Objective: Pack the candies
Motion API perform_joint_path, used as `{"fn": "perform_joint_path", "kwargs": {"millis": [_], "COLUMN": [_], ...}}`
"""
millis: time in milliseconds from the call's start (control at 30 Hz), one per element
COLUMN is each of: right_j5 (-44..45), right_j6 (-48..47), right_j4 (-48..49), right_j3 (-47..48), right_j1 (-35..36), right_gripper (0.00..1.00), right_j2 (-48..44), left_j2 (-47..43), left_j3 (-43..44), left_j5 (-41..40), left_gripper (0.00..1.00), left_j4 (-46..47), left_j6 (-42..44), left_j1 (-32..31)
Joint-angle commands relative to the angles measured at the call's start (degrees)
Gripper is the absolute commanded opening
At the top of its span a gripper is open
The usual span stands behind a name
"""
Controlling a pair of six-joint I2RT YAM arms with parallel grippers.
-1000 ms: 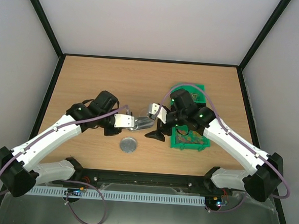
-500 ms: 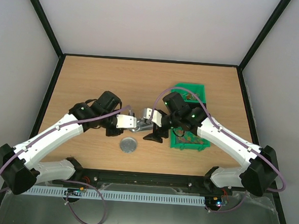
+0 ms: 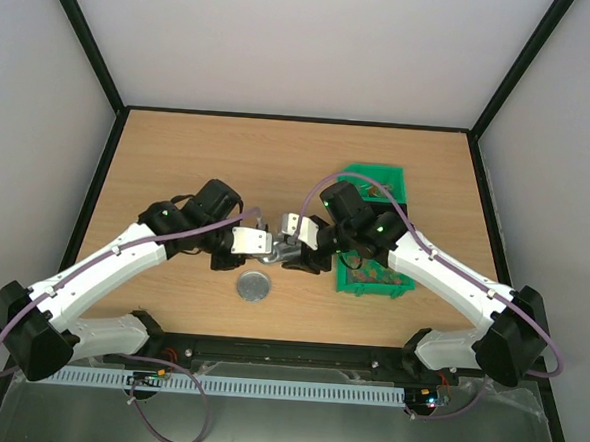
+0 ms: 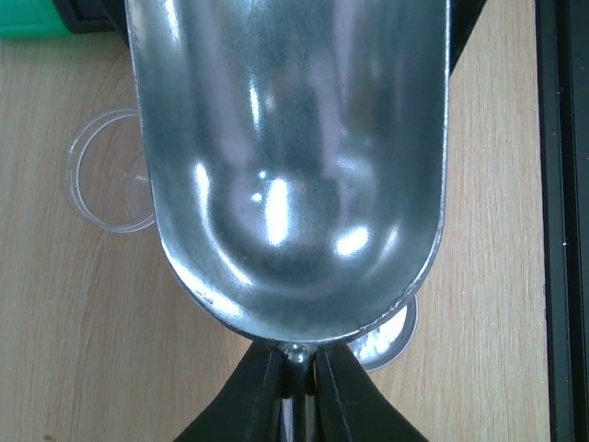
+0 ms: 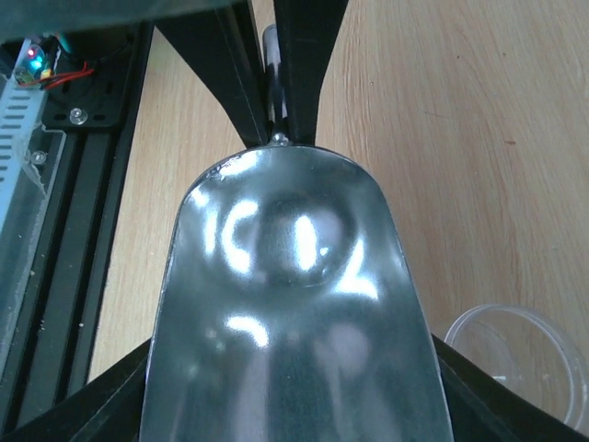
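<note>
Left gripper [image 4: 296,373] is clamped hard on the thin handle of the metal scoop [image 4: 290,157], bowl pointing away from it.

Right gripper [image 5: 294,359] straddles the bowl end, jaws part-way open, one finger [image 5: 110,414] at each rim. Can't tell whether it actually bears on the metal.

Scoop bowl is empty. A clear round tub [image 5: 515,364] sits on the surface [image 4: 55,350] just beside the scoop. The round silver lid [image 3: 254,287] lies near it, toward the arm bases.

Candies [image 3: 374,270] are in the nearer green bin [image 3: 371,290], right of both grippers. I see none in the tub.

Reads as a scoop handover from left to right, before any scooping. Next move: right needs a firm hold on the scoop before left lets go, else it drops. Then dip into the bin.
</note>
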Motion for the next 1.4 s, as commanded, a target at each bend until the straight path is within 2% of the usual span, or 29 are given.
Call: {"fn": "perform_joint_path", "kwargs": {"millis": [0, 233, 267, 400, 567, 667, 800, 1000, 1200, 1367], "right_j5": [-1.56, -1.19, -1.1, -0.38, -0.29, -1.25, -4.31, -12.1, -14.42, -15.26], "right_j6": [-0.87, -0.26, -0.18, 0.36, 1.45, 2.77, 5.01, 9.4, 10.56, 10.94], "right_j4": [-1.18, -1.94, -1.95, -1.78, -1.78, -1.26, -0.57, 0.86, 1.15, 1.43], "right_j3": [0.44, 0.48, 0.56, 0.73, 1.69, 2.69, 4.76, 6.91, 8.56, 8.79], "right_j1": [0.72, 0.72, 0.77, 0.65, 0.24, -0.34, -1.78, -3.81, -4.22, -4.34], "right_gripper": [0.57, 0.47, 0.46, 0.43, 0.42, 0.42, 0.42, 0.42, 0.42, 0.42], "right_j2": [0.66, -0.22, -0.37, -0.97, -1.36, -1.23, -0.72, 0.3, 1.2, 1.84], "left_j2": [0.52, -0.18, -0.35, -1.92, -5.31, -6.57, -7.1, -4.25, -3.51, -7.45], "left_j3": [2.09, 2.08, 2.04, 2.15, 2.54, 2.95, 3.09, 4.69, 3.83, 0.43], "left_j5": [2.01, 1.58, 1.45, 2.75, 9.75, 15.95, 23.49, 39.22, 43.88, 44.07], "left_gripper": [0.06, 0.16, 0.21, 0.48, 0.66, 0.71, 0.72, 0.68, 0.59, 0.52], "left_j4": [0.57, 0.61, 0.46, -0.66, -1.4, -2.81, -4.58, -10.39, -11.8, -3.42], "left_j6": [-1.43, -2.44, -2.5, -2.3, -1.49, -0.36, 0.6, 5.73, 8.27, 1.43], "left_j1": [-0.31, -0.22, -0.22, 0.89, 7.26, 12.18, 18.73, 30.26, 31.99, 31.94]}}
